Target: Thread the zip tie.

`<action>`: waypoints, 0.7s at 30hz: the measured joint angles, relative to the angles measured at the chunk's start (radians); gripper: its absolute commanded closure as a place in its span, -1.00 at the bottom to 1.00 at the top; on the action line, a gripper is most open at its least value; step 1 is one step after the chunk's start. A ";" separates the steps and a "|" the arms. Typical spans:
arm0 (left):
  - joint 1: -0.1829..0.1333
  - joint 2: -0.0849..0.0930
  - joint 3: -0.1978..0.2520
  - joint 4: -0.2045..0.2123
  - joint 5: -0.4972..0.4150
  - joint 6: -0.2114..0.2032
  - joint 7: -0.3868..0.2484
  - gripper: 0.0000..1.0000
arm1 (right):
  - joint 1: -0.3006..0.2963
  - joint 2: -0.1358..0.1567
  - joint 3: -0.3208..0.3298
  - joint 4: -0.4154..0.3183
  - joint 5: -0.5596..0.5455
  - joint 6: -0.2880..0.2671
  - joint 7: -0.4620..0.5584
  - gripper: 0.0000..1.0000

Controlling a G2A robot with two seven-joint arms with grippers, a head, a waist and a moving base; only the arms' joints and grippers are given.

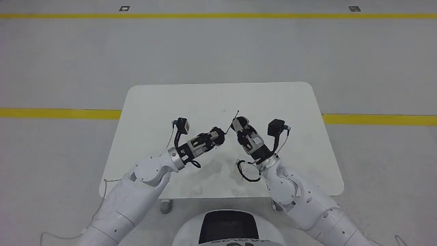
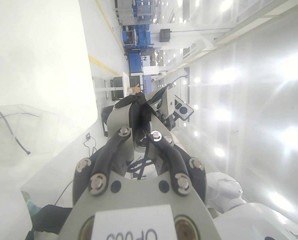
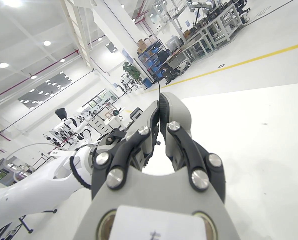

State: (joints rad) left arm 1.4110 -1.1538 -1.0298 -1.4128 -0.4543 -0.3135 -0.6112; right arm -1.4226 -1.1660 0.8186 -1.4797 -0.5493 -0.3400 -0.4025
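Tie (image 3: 159, 89) is gripped in the right hand (image 3: 160, 103). The fingers are closed flat on the thin black strap, and a short end is left sticking out past the fingertips, at the centre of the right wrist view. In the top view the tie (image 1: 236, 115) is seen as a fine dark line slanting toward the upper right from the right hand (image 1: 240, 124), just right of centre. The left hand (image 1: 218, 135) is placed just to the left of it, the tips of the two hands nearly touching over the middle of the white bench (image 1: 287, 102). In the left wrist view the left hand (image 2: 138, 104) is shown closed on a black lump at its tips, apparently part of the tie, with the right hand (image 2: 167, 98) just behind. Yellow lines (image 1: 68, 113) are painted on the floor.
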 measured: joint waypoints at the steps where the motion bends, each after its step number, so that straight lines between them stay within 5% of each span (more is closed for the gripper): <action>1: 0.000 0.000 0.000 0.000 0.000 0.000 0.000 1.00 | -0.001 0.000 0.001 0.000 -0.001 0.000 -0.001 1.00; 21: 0.000 0.000 0.000 0.000 0.000 0.000 0.000 1.00 | -0.010 -0.005 0.010 -0.010 -0.016 0.000 -0.013 1.00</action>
State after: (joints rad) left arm 1.4110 -1.1538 -1.0298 -1.4128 -0.4543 -0.3135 -0.6112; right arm -1.4327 -1.1711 0.8285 -1.4902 -0.5654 -0.3400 -0.4151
